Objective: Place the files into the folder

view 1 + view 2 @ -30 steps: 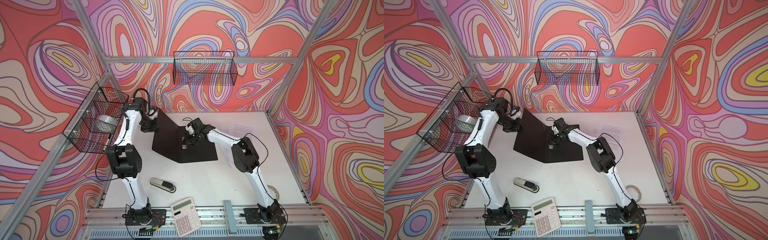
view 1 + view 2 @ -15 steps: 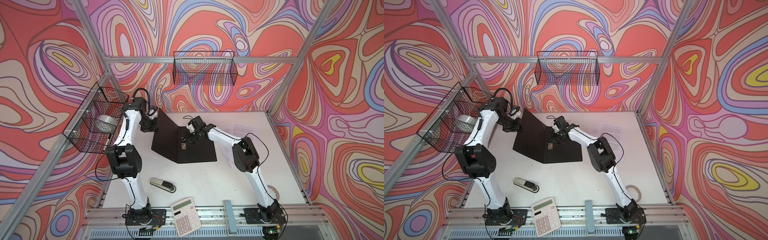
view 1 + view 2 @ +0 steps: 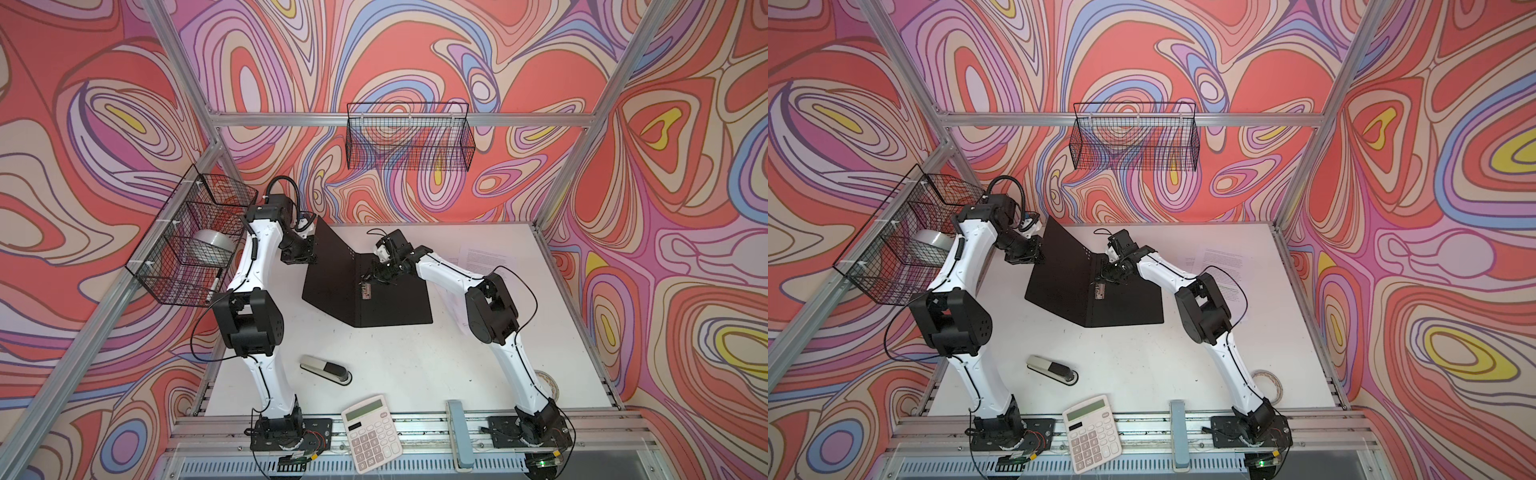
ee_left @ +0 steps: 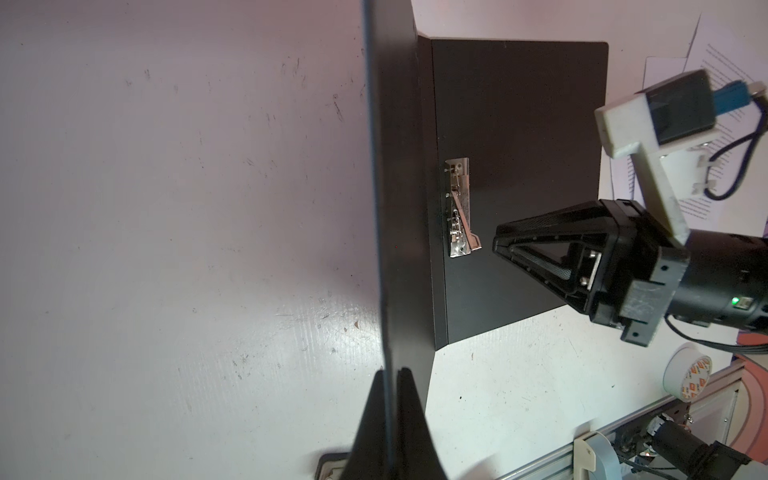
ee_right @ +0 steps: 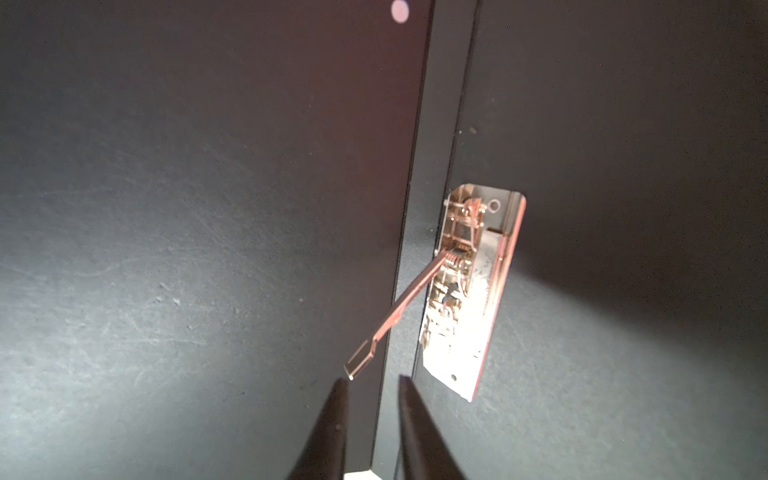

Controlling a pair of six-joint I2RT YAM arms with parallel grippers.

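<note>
Right wrist view: clip lever (image 5: 399, 311) of folder (image 5: 166, 208) ends just beside parted fingers (image 5: 332, 424).

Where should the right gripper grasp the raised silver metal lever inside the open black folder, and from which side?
Probably the flat tab at the free end of the raised silver metal lever: it stands clear of the black folder. Approach end-on, where the right gripper hovers, jaws across its thin faces.

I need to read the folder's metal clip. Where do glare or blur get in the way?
Right wrist view: the clip is partly blown out white, and the right hand is a dark blur. Left wrist view: clip evenly lit and sharp; mild sheen on the table. Top views: even light, clip tiny.
</note>
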